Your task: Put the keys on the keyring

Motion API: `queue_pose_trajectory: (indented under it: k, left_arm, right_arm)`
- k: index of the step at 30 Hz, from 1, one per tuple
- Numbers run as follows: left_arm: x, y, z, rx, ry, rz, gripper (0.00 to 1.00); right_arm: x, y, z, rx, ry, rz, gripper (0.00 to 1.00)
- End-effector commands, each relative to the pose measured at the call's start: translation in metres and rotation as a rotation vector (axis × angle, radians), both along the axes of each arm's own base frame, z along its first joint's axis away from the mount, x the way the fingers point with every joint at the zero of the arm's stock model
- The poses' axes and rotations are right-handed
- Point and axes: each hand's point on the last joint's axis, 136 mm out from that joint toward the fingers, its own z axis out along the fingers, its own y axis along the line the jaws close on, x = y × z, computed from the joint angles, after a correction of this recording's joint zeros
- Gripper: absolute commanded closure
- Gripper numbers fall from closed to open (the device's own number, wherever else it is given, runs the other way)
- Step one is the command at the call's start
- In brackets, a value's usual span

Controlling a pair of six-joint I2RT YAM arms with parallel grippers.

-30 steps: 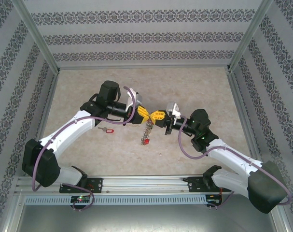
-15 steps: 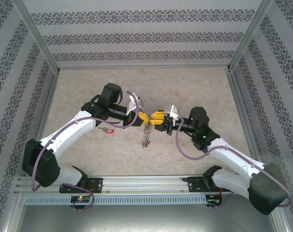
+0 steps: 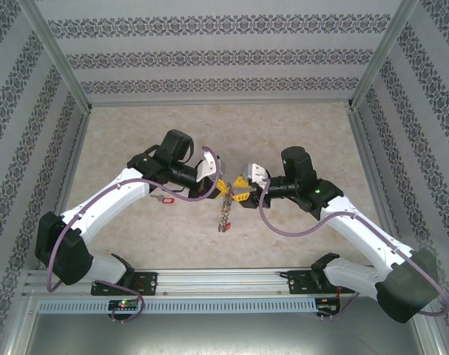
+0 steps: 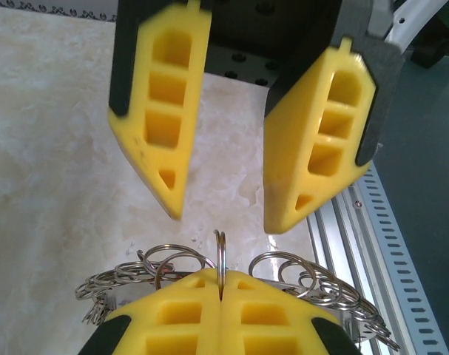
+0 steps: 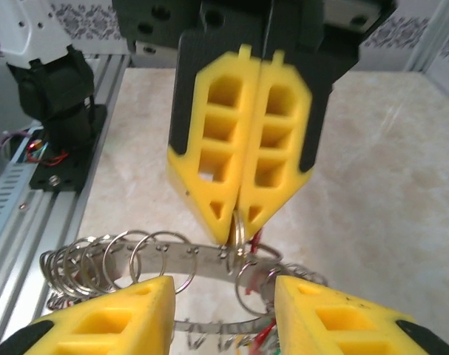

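**Top camera:** The left pincer (image 3: 223, 185) and right pincer (image 3: 243, 191) meet tip to tip above the middle of the desk (image 3: 305, 133), with the keyring (image 3: 225, 208) hanging beneath them. A red-tagged key (image 3: 163, 199) lies on the desk beside the left arm, well apart from the ring.

**Left wrist:** The left pincer (image 4: 220, 285) is clamped tight on one thin loop of the keyring (image 4: 165, 262). More loops fan out on either side. Opposite, the right pincer (image 4: 225, 216) stands with its jaws parted and holds nothing.

**Right wrist:** The right pincer (image 5: 224, 292) is spread wide, and the keyring (image 5: 154, 255) runs across the gap. The left pincer (image 5: 237, 220) pinches a loop at its tip.
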Motion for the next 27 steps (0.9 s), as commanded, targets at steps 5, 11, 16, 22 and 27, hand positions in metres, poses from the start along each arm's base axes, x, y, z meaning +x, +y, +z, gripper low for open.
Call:
queue_pose_trajectory:
  k: [5,11,16,22,27]
  left_arm:
    - [-0.007,-0.006,0.012,-0.028,-0.013,-0.065,1.00]
    - [-0.010,-0.008,0.009,-0.024,0.008,-0.083,1.00]
    - [-0.010,-0.009,0.010,-0.028,0.010,-0.087,1.00]
    - [-0.010,-0.010,0.016,-0.045,-0.005,-0.087,1.00]
    - [-0.011,-0.009,0.015,-0.044,-0.005,-0.088,1.00]
  right_arm:
    - [-0.011,0.010,0.010,0.021,0.066,0.086,0.60]
    - [-0.008,0.015,0.016,0.037,0.079,0.103,0.64]
    - [-0.006,0.019,0.019,0.043,0.092,0.113,0.71]
    - [-0.003,0.023,0.009,0.015,0.119,0.105,0.78]
    - [0.003,0.024,0.001,-0.006,0.141,0.070,1.00]
